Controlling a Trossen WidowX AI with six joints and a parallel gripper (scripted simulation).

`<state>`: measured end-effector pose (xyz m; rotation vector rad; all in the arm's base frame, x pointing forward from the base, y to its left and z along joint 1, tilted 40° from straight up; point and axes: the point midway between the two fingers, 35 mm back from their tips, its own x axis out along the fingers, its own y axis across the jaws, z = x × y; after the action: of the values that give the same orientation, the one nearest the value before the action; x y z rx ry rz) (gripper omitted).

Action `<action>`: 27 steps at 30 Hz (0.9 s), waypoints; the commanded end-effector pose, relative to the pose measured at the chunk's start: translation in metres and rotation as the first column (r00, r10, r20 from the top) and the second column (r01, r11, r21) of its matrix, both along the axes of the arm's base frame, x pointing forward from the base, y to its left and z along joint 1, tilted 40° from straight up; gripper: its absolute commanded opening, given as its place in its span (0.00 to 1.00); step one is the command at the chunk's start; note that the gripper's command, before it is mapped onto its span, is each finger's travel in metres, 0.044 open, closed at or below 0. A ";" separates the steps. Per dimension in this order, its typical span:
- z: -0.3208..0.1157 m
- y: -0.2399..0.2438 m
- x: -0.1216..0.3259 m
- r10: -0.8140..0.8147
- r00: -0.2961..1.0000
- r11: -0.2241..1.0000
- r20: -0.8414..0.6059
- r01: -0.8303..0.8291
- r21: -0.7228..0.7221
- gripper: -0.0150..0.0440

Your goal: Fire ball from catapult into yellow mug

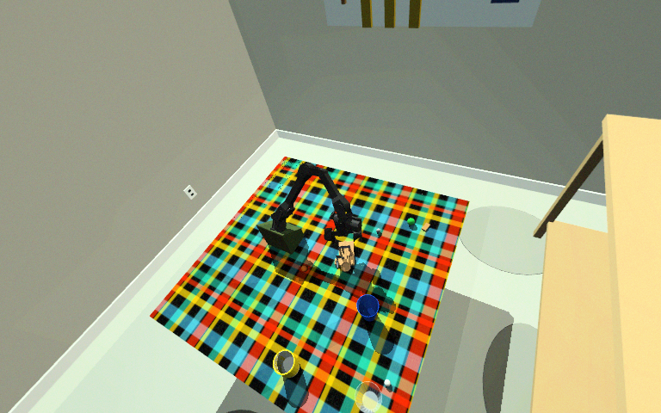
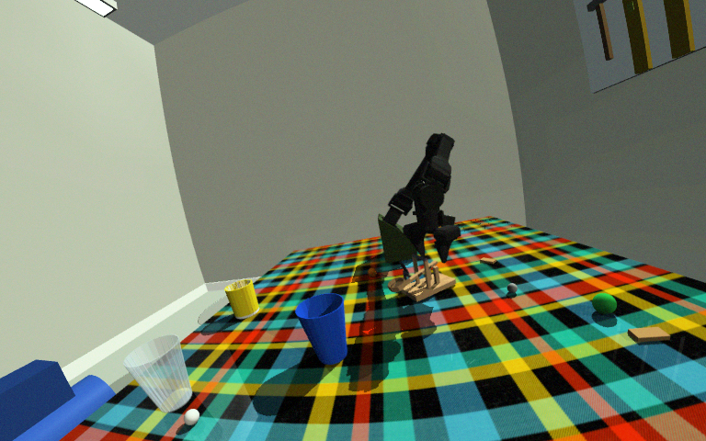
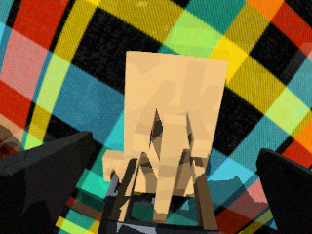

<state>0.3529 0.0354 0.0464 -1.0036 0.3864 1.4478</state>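
Observation:
The wooden catapult stands on the plaid cloth with its cup end towards the blue cup side. In the wrist view its base is centred between my fingers and its cup is not seen. My gripper is open and empty, low above the catapult, one finger to each side. The yellow mug stands upright near the cloth's far edge from the arm. An orange ball lies in shadow beside the arm's base. I cannot tell which ball the task means.
A blue cup and a clear cup stand upright. A white ball, grey ball, green ball and wooden block lie around.

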 end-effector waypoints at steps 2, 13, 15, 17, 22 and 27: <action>-0.008 0.006 -0.001 0.000 1.000 1.000 -0.010 0.000 -0.001 1.00; -0.022 0.017 0.003 0.000 1.000 1.000 -0.010 0.000 -0.001 1.00; -0.024 0.019 0.003 0.000 1.000 1.000 -0.010 0.000 -0.001 1.00; -0.027 0.021 0.004 0.000 1.000 1.000 -0.010 0.000 -0.001 1.00; -0.033 0.027 0.005 0.000 1.000 1.000 -0.010 0.000 0.000 1.00; -0.039 0.032 0.006 0.000 1.000 1.000 -0.010 0.000 0.001 1.00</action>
<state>0.3608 0.0639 0.0142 -1.0012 0.3819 1.4488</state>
